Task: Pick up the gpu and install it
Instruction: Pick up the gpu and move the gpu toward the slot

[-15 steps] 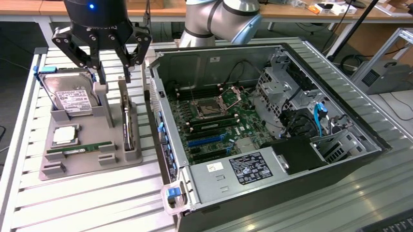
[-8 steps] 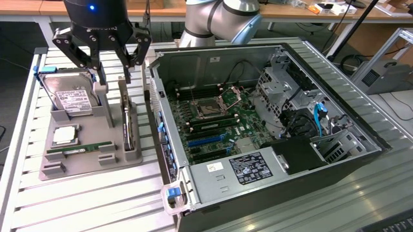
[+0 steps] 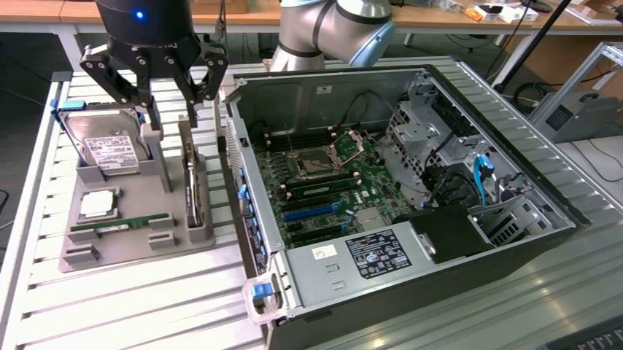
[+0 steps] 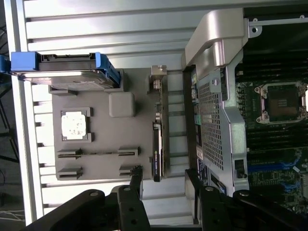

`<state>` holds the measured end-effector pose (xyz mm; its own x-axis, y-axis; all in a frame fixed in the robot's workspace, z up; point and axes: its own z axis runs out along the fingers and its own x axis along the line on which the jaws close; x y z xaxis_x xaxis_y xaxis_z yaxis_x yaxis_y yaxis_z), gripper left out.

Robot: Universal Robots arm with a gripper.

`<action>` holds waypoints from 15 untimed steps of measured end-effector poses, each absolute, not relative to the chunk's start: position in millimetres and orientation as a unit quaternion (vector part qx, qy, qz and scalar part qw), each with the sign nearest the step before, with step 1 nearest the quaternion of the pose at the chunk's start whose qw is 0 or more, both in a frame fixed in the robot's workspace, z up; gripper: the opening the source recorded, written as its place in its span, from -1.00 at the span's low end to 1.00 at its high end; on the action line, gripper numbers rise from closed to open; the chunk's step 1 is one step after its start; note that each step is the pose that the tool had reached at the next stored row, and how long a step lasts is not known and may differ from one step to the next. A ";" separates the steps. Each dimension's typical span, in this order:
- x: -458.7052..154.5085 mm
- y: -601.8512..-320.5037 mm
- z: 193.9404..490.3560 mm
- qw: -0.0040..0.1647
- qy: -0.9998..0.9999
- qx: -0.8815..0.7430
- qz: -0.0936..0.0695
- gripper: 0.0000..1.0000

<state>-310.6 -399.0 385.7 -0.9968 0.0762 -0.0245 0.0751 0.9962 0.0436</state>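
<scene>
The gpu (image 3: 194,186) stands on its edge in a grey holder tray (image 3: 136,251), beside the open computer case (image 3: 389,182). It is a thin green board with a black cooler and a silver bracket at its far end. My gripper (image 3: 173,117) hangs well above the card's middle, open, with one finger on each side of the card's line and nothing held. In the wrist view the gpu (image 4: 159,139) runs lengthwise ahead of the open gripper (image 4: 163,175), in line with the gap between its black fingertips (image 4: 136,174). The motherboard's blue slots (image 3: 311,211) lie bare inside the case.
The tray also holds a silver hard drive (image 3: 107,149) in a blue carrier, a processor chip (image 3: 98,204) and a slim green memory stick (image 3: 122,224). The case's side wall (image 4: 216,106) rises close beside the gpu. A power supply (image 3: 375,255) fills the case's near corner.
</scene>
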 end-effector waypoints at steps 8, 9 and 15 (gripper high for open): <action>-310.5 -399.0 384.2 0.013 0.999 0.038 0.021 -0.04; -310.5 -399.0 384.0 0.013 0.999 0.038 0.021 -0.04; -310.5 -399.0 382.9 0.013 0.999 0.038 0.021 -0.04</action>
<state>-310.5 -399.0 382.9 -0.9968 0.0762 -0.0245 0.0751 0.9962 0.0436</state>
